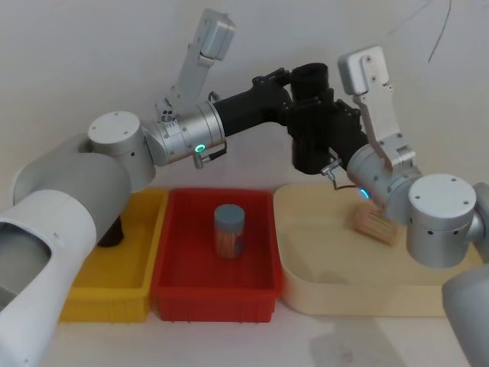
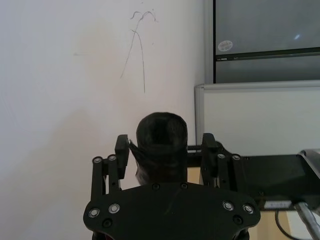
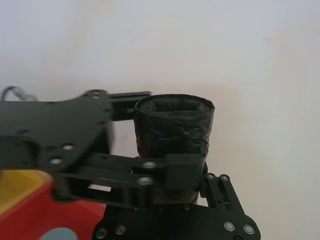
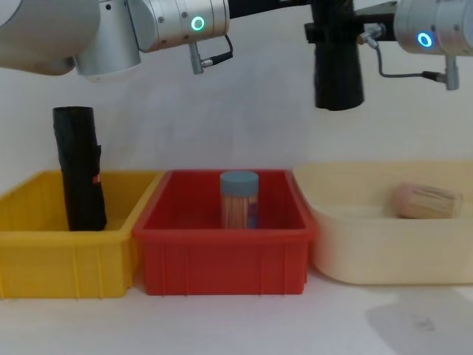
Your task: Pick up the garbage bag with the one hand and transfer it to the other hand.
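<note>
High above the cream bin's left edge, I am seeing the one hand (image 2: pixel 165 150) pinching the garbage bag (image 4: pixel 338 70) upright, fingers (image 2: pixel 122 150) pressing its sides. From the right, the other hand (image 3: pixel 172 180) is closing around the same roll (whether it is truly clamping, I cannot tell). Far left, a second black roll (image 4: pixel 80 170) is leaning in the yellow bin (image 4: pixel 44 259).

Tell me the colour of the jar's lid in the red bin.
Blue-grey; the lid shows best in the chest view.
</note>
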